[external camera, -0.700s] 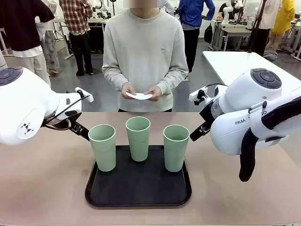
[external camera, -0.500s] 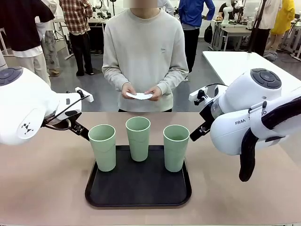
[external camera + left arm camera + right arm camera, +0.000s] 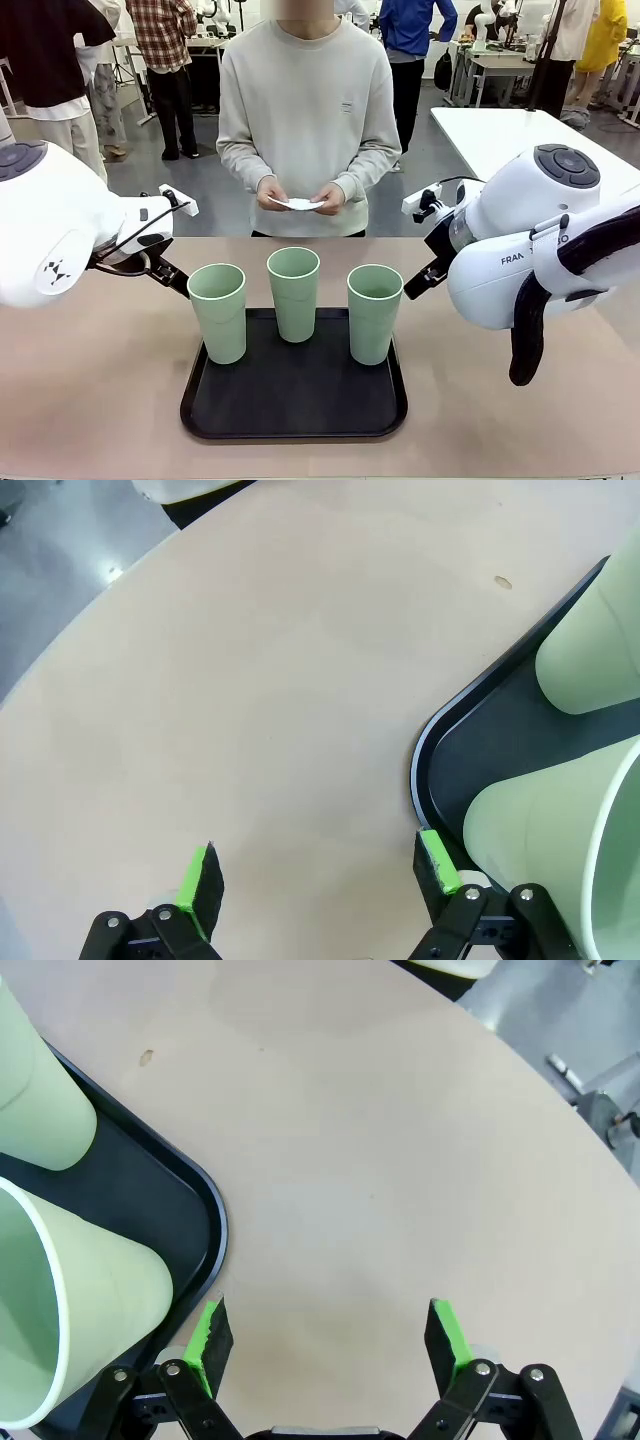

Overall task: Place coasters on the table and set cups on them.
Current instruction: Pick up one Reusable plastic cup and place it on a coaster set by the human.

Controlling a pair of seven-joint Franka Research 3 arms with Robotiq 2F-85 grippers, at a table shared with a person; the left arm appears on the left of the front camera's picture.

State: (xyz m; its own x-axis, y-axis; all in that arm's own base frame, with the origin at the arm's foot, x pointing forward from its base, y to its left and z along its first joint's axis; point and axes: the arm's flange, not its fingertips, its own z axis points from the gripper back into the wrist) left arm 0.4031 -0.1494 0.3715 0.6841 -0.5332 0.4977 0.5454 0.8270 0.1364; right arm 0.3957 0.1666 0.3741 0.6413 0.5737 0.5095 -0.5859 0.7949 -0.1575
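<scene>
Three mint-green cups (image 3: 217, 310) (image 3: 293, 292) (image 3: 374, 312) stand upright on a black tray (image 3: 293, 405) in the middle of the table (image 3: 90, 400). Across the table, a person holds white coasters (image 3: 298, 204) in both hands at waist height. My left gripper (image 3: 168, 274) hovers just left of the left cup; in its wrist view the left gripper (image 3: 318, 870) is open over bare table, with the nearest cup (image 3: 560, 860) at its right finger. Beside the right cup, my right gripper (image 3: 420, 280) is also open (image 3: 330, 1332) over the table, a cup (image 3: 70, 1300) to its left.
The tray's rounded corners (image 3: 430, 770) (image 3: 205, 1210) lie close to both grippers. A white table (image 3: 500, 130) stands behind on the right. Other people stand farther back. Bare tabletop stretches to both sides of the tray.
The person's hands have shifted slightly with the coasters. Both arms and the cups stay where they were.
</scene>
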